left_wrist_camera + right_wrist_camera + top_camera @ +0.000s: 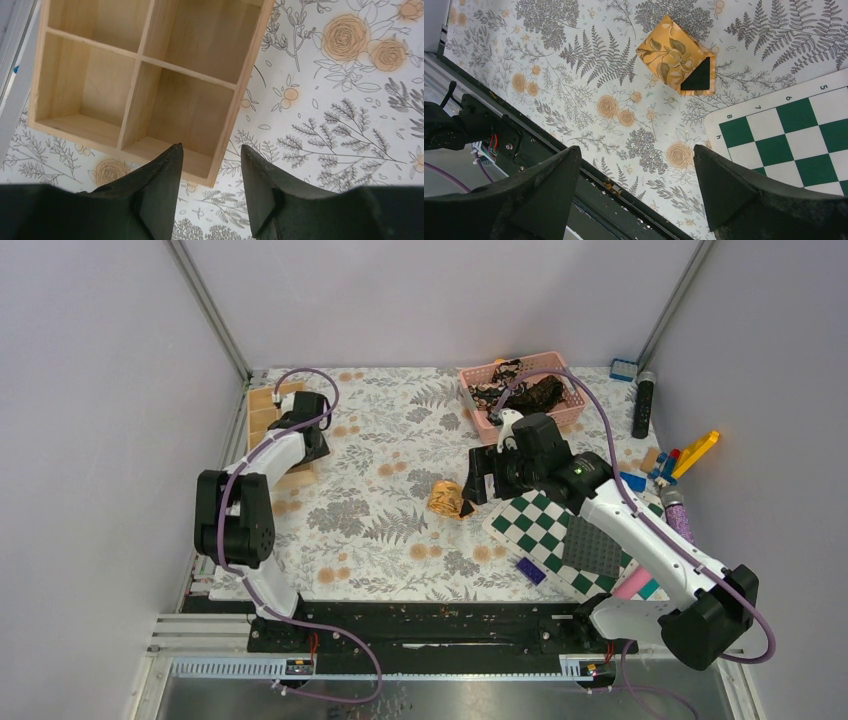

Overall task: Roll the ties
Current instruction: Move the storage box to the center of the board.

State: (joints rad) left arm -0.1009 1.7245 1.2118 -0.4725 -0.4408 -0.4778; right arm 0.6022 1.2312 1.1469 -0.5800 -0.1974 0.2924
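The right gripper [636, 192] is open wide and holds nothing. The gold tie [676, 56] lies on the table [574, 65] just past its fingers. It is rolled into a short lump, so I cannot tell its long side. It is near the board [794, 125], not touching. The right arm is much nearer to it.

Farther back, the left gripper [210, 197] is partly open and empty over a wooden box [150, 75].

Farthest off, the dark ties [535, 395] sit heaped in a pink basket [540, 358]. The right arm hides part of it, so I cannot count them.
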